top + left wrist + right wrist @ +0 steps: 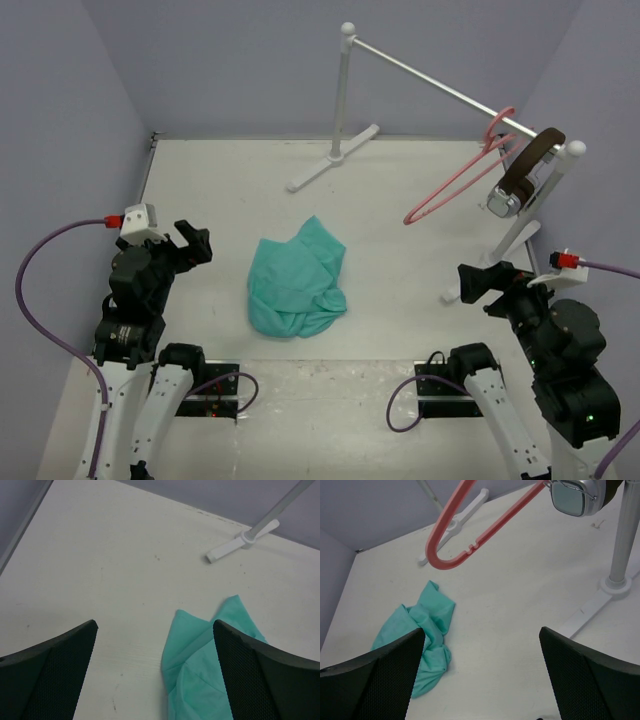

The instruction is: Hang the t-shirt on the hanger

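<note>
The teal-green t-shirt [298,282] lies crumpled on the white table, near the middle front. It shows in the left wrist view [210,660] and the right wrist view [422,635]. The pink hanger [462,175] hangs by its hook from the white rail at the back right, also in the right wrist view [480,532]. My left gripper [190,245] is open and empty, left of the shirt. My right gripper [478,283] is open and empty, right of the shirt, below the hanger.
A white rail stand [345,95] spans the back, with feet on the table [330,158]. Brown-banded headphones [522,175] hang on the rail beside the hanger. Grey walls close the left, back and right sides.
</note>
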`<act>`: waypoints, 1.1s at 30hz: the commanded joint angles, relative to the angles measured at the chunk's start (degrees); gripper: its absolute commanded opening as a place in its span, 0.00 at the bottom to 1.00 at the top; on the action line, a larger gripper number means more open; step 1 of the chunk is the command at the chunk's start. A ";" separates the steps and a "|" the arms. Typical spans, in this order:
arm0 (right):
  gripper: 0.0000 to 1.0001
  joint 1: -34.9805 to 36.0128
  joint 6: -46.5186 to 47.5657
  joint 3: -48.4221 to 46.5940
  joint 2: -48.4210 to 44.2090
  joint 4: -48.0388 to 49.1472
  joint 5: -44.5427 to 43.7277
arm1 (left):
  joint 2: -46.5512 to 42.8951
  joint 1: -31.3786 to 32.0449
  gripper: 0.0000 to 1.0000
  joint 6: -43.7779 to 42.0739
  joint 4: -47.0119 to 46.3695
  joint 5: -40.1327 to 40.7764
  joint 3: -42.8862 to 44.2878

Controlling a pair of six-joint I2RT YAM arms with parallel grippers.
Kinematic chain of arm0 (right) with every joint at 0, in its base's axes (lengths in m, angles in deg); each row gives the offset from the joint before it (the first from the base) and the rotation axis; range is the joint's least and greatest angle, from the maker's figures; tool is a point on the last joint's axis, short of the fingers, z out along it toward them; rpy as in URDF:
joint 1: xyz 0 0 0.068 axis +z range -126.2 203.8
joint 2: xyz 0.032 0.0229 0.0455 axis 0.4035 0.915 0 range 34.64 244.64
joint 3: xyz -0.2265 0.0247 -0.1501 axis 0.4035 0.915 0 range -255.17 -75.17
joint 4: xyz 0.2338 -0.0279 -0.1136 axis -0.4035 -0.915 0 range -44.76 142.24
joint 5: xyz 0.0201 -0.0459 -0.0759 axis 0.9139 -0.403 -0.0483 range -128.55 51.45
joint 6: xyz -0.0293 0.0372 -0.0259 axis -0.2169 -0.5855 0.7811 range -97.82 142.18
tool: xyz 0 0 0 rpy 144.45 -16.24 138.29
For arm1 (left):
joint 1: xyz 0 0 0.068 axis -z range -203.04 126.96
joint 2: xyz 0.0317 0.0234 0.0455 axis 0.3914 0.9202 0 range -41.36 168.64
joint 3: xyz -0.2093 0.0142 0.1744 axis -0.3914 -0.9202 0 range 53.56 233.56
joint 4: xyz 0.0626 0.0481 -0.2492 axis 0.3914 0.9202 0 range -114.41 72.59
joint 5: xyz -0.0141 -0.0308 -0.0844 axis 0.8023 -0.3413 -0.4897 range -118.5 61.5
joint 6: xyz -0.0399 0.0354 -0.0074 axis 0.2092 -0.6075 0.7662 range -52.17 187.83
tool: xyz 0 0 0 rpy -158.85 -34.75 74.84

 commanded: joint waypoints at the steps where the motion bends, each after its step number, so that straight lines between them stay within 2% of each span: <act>1: 0.99 -0.06 -2.55 0.90 -1.90 5.52 1.93 | -0.29 0.33 1.00 2.08 -1.24 2.05 0.03; 5: 0.99 -0.08 -5.08 2.62 -3.43 12.30 9.58 | -0.43 0.39 1.00 2.67 -1.02 2.30 0.07; 10: 0.99 -0.01 -7.45 -0.81 6.95 13.96 18.61 | -0.90 0.33 1.00 2.71 -1.59 3.23 -0.41; 13: 0.99 0.34 -9.40 -5.07 20.32 12.22 14.22 | -0.83 0.33 1.00 2.42 -1.88 2.50 -0.63; 15: 0.99 1.92 -10.26 -7.21 25.11 11.37 6.79 | -0.95 0.33 1.00 2.38 -1.73 2.45 -0.63; 18: 0.99 8.81 -12.64 -9.99 30.36 11.33 -10.37 | -1.53 0.33 1.00 2.38 -1.84 2.41 -0.81; 20: 0.99 11.60 -13.72 -12.59 34.70 9.58 -16.21 | -1.72 0.33 1.00 2.30 -1.90 2.16 -0.81; 26: 0.98 12.55 -15.12 -19.50 44.48 7.75 -25.43 | -0.99 0.44 1.00 2.02 -2.08 1.04 -0.82; 30: 0.83 12.64 -16.38 -17.84 47.18 9.14 -30.51 | -1.51 0.85 1.00 1.94 -2.08 1.04 -0.90; 33: 0.76 12.64 -16.63 -14.67 47.64 11.42 -31.66 | -2.11 0.86 1.00 1.94 -2.20 1.13 -0.94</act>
